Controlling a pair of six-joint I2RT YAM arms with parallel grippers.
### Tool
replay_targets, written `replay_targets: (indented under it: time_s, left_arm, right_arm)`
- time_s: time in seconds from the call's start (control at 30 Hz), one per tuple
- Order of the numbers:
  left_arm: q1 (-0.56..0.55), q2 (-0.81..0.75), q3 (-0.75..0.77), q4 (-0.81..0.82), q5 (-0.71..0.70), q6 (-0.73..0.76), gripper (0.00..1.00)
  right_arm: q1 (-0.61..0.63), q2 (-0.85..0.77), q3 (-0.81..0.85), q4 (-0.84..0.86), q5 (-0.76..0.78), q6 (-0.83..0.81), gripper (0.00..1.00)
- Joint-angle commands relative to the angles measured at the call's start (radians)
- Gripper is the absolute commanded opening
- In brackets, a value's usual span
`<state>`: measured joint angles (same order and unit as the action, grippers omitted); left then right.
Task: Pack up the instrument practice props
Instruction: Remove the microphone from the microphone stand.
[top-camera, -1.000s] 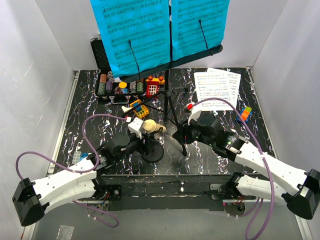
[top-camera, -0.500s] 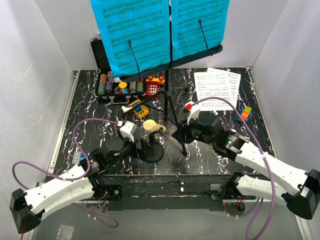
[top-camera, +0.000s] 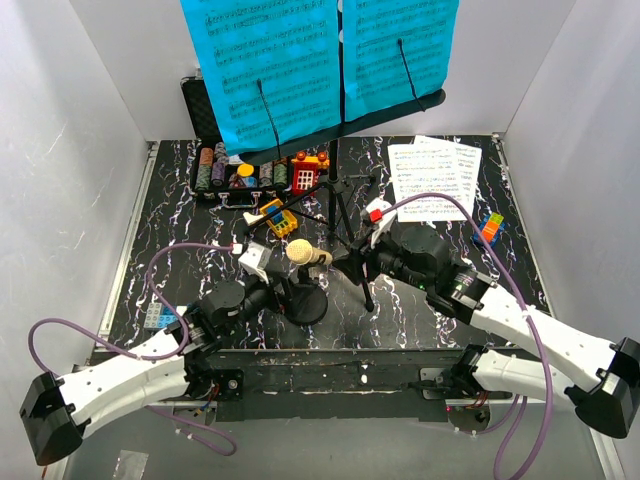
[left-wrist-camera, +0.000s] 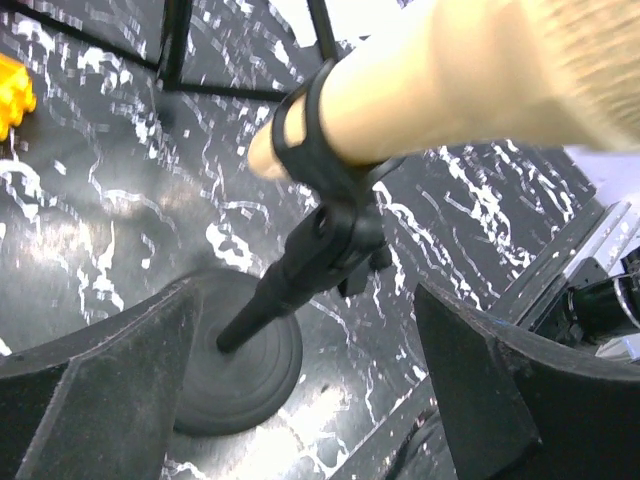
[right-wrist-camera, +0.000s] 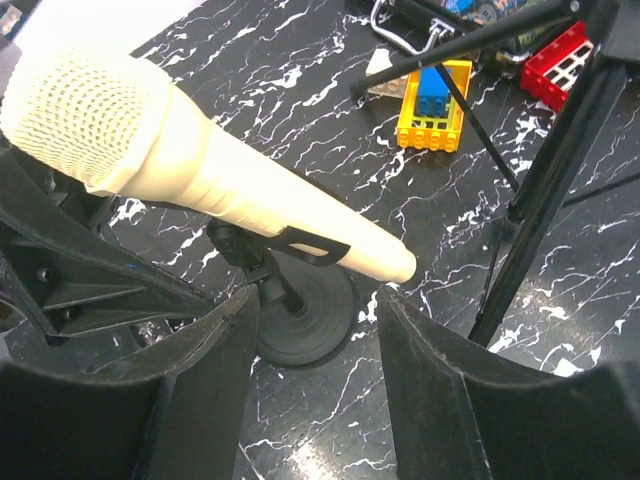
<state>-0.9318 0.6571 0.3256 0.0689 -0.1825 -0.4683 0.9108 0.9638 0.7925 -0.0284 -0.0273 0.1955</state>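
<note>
The cream microphone (top-camera: 306, 255) lies clipped on the small black mic stand (top-camera: 306, 302) near the table's front. The black music stand (top-camera: 341, 215) rises behind it with blue sheet-music pages (top-camera: 275, 70) on its desk. My left gripper (top-camera: 280, 290) is open just left of the mic stand. In the left wrist view the gripper (left-wrist-camera: 310, 400) frames the stem and round base (left-wrist-camera: 235, 360), touching neither, with the microphone (left-wrist-camera: 450, 80) above. My right gripper (top-camera: 350, 265) is open right of the mic. In the right wrist view the gripper (right-wrist-camera: 310, 400) brackets the base (right-wrist-camera: 305, 310) below the microphone (right-wrist-camera: 200, 170).
The tripod legs (right-wrist-camera: 540, 180) stand close beside my right gripper. A black case of poker chips (top-camera: 225, 165) sits at the back left. Toy blocks (top-camera: 280, 218) lie before it. White printed pages (top-camera: 432, 175) lie at the back right, with a coloured cube (top-camera: 490, 228) near them.
My left gripper has stayed at the near left of the mic stand. My right gripper has edged left toward the microphone. The props have not moved.
</note>
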Motion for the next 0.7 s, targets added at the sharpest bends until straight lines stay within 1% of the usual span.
replay_targets:
  time_s: [0.0,0.07,0.2,0.37,0.53,0.6,0.67]
  left_arm:
    - [-0.004,0.022,0.007,0.18,0.035,0.091,0.84]
    - [-0.004,0.056,0.027,0.169,0.046,0.123,0.79]
    - [-0.004,0.102,0.04,0.151,0.055,0.155,0.65]
    - [-0.004,0.07,0.006,0.164,0.025,0.155,0.47]
    - [-0.004,0.03,-0.011,0.169,0.009,0.158,0.31]
    - [-0.004,0.032,-0.01,0.169,0.009,0.163,0.28]
    - [-0.004,0.039,-0.01,0.17,0.017,0.168,0.3]
  right_arm:
    - [0.04,0.006,0.027,0.091,0.069,-0.117,0.59]
    - [0.054,0.019,0.039,0.084,0.085,-0.145,0.59]
    - [0.079,0.041,0.056,0.074,0.089,-0.185,0.59]
    - [0.1,0.055,0.062,0.093,0.098,-0.192,0.59]
    - [0.126,0.07,0.056,0.146,0.096,-0.252,0.6]
    - [0.138,0.082,0.054,0.177,0.112,-0.274,0.61]
    - [0.149,0.098,0.054,0.202,0.128,-0.294,0.61]
